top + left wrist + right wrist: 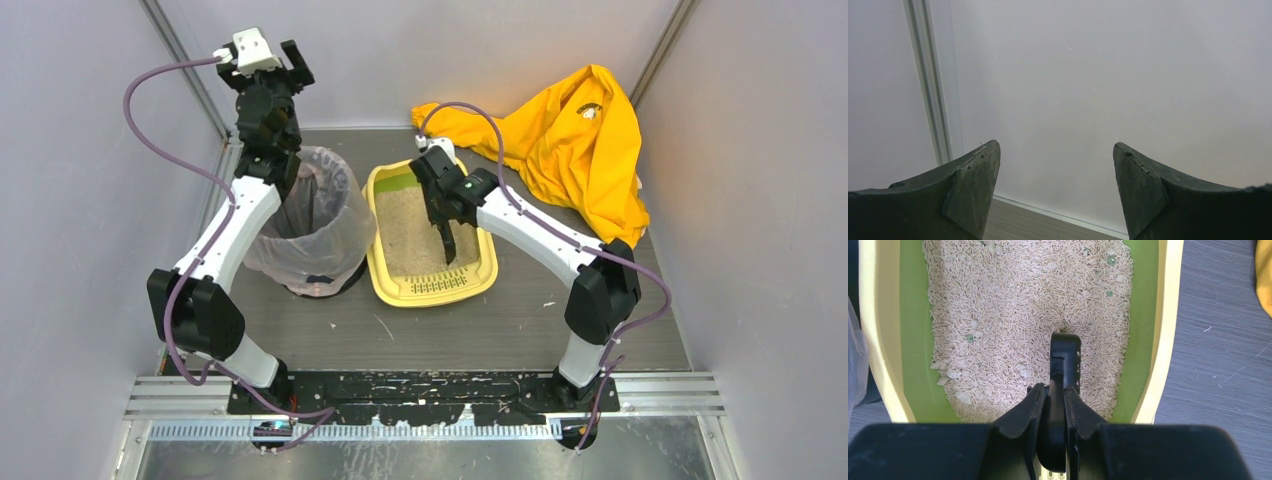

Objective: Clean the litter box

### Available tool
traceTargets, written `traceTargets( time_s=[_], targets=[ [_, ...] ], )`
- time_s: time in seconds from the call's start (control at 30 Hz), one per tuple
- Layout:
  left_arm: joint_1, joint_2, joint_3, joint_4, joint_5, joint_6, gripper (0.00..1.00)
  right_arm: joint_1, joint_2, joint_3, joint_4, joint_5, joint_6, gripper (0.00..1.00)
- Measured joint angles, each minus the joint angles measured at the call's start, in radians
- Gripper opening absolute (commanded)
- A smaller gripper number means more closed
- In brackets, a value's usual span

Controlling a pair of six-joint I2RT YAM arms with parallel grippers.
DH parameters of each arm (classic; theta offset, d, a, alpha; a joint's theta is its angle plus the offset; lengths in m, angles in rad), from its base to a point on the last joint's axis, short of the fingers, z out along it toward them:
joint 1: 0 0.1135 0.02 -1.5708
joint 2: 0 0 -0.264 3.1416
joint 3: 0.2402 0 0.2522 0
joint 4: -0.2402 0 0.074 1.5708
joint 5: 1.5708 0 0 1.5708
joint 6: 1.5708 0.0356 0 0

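Over the litter box (pixel 1147 345), my right hand (pixel 1054 389) pinches the black scoop (pixel 1066 347). My left hand (pixel 1056 150) gapes empty, eleven o'clock from the bin (pixel 312 215).

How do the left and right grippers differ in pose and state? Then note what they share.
The left gripper has its jaws wide apart and empty; the right gripper is shut on the scoop. The left faces the wall; the right points into the litter box. Both have black jaws.

Litter box (pixel 432 288): smooth yellow plastic, slight sheen; litter (pixel 1023 305) matt, granular; bin liner (pixel 335 215) thin crinkled translucent film; yellow cloth (pixel 575 140) matt, creased; bench (pixel 480 330) matt grey.
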Motion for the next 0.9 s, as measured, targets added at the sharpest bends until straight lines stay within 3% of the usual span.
traceTargets(
  time_s=[0.9],
  targets=[
    [0.001,-0.019,-0.093,-0.016,0.010,-0.080,0.80,-0.206,0.126,0.166,0.072,-0.242,0.074,0.01]
  ],
)
